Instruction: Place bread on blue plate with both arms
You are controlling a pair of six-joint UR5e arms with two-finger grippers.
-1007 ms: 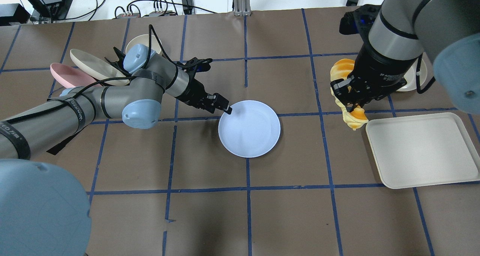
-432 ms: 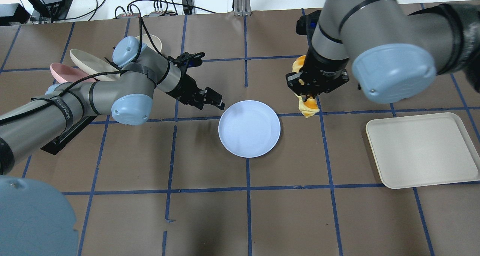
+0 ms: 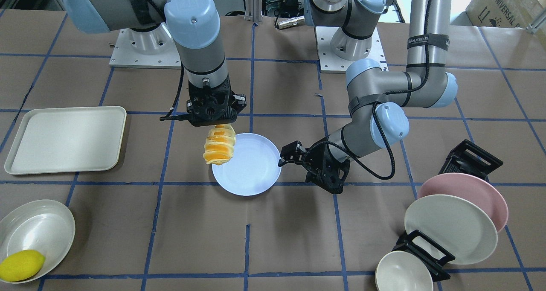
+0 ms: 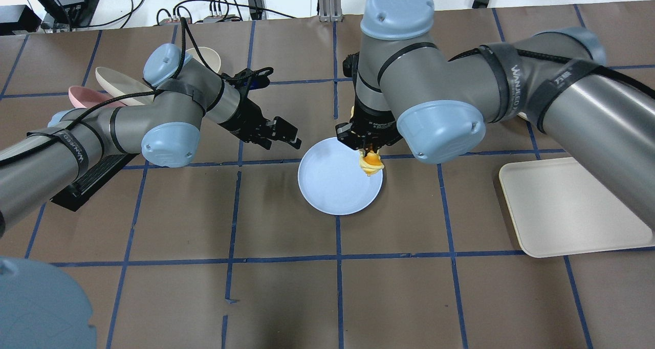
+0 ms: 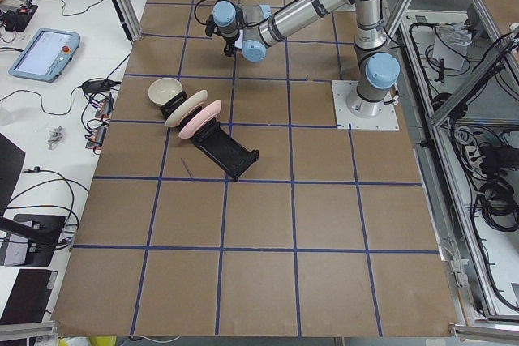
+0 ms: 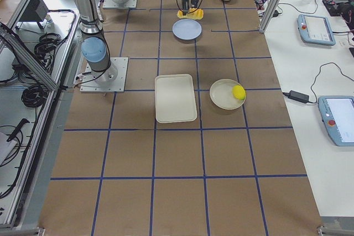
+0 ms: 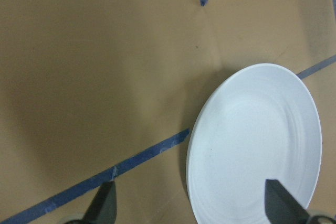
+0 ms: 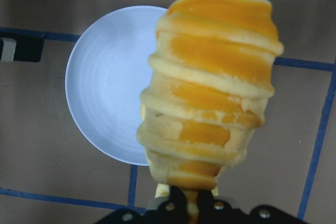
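Note:
The bread (image 3: 219,146), a ridged loaf with orange and cream stripes, hangs upright from my right gripper (image 3: 215,125), which is shut on its upper end. It is in the air over the edge of the blue plate (image 3: 251,171), at the plate's right rim in the overhead view (image 4: 372,164). The right wrist view shows the bread (image 8: 210,93) with the plate (image 8: 105,87) below it. My left gripper (image 4: 292,137) is open and empty, just left of the plate (image 4: 332,185) and apart from it. The left wrist view shows its fingertips (image 7: 105,205) wide apart beside the plate (image 7: 252,145).
A cream tray (image 4: 573,205) lies to the right. A white bowl (image 3: 40,225) holds a yellow lemon (image 3: 21,265). A black rack on the left holds a pink plate (image 3: 473,190) and a cream plate (image 3: 448,227), with a small bowl (image 3: 403,274) beside it.
My right arm has carried the bread leftwards from beside the tray to over the plate's right rim. My left gripper has come off the plate's left rim and drawn back a little.

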